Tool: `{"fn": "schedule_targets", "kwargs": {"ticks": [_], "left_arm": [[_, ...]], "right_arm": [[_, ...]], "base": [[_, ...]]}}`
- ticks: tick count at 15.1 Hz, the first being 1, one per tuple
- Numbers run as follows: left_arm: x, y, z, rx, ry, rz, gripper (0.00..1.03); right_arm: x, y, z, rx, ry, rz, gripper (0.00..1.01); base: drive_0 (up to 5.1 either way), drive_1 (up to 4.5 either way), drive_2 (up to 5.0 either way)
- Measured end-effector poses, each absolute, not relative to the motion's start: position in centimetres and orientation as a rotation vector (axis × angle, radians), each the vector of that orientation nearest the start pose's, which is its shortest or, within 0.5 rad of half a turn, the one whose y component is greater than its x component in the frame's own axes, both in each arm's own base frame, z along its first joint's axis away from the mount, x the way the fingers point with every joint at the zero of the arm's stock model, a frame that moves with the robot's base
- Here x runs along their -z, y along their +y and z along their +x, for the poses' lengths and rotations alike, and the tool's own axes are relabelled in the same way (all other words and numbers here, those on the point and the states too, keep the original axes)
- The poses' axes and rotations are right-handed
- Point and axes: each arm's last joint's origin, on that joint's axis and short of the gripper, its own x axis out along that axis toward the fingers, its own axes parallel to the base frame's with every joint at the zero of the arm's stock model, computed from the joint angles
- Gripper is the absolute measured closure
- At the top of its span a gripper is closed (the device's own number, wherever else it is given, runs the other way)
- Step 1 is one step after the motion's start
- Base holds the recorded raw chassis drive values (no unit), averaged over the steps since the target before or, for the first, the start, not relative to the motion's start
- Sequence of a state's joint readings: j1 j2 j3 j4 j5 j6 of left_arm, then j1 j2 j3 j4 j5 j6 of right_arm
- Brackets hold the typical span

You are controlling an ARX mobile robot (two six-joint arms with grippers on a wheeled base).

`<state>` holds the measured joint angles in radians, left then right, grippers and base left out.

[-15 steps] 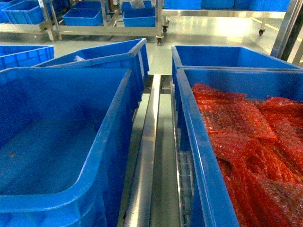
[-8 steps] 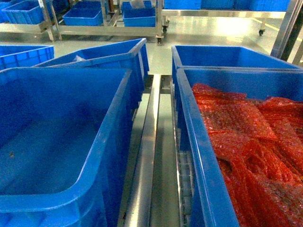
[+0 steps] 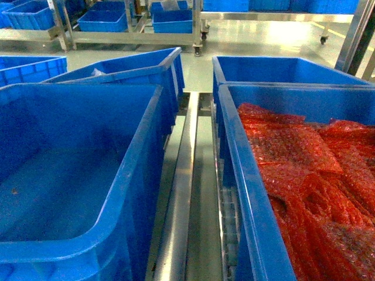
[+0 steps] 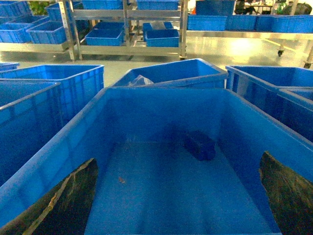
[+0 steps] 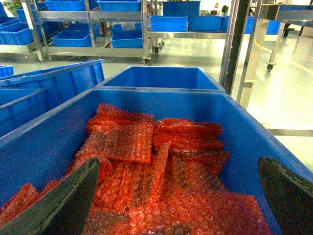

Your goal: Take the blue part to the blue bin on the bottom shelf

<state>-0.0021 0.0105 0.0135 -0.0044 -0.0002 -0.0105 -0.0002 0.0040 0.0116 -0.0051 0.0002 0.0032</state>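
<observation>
A stainless-steel rail [image 3: 181, 193] of the bottom shelf ran between two large blue plastic bins, with white rollers [image 3: 227, 216] showing beside the right one. More blue bins stood behind, and steel racks of smaller blue crates [image 3: 102, 20] lined the far floor.

The left blue bin [image 3: 137, 175] was nearly bare inside: a dark blue part [image 4: 199, 145] lay on its floor near the far wall, plus a small speck [image 4: 121, 180]. The right blue bin [image 3: 249, 193] was heaped with red bubble-wrap pouches [image 5: 146, 156].

The left gripper [image 4: 176, 205] hung over the left bin, fingers wide apart, holding nothing. The right gripper [image 5: 171, 205] hung over the red pouches, fingers likewise spread and bare.
</observation>
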Motion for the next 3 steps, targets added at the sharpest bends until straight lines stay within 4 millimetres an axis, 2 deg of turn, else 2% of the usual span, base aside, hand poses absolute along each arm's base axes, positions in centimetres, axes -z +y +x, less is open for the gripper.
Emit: {"fn": "schedule_targets", "kwargs": {"ticks": [3], "left_arm": [[-16.69, -0.02, 9.75, 0.002, 0.001, -0.01, 0.05]], "right_arm": [[-16.67, 0.0, 9.72, 0.0, -0.003, 0.003, 0.03]], "base": [[0.0, 0.0, 0.0]]}}
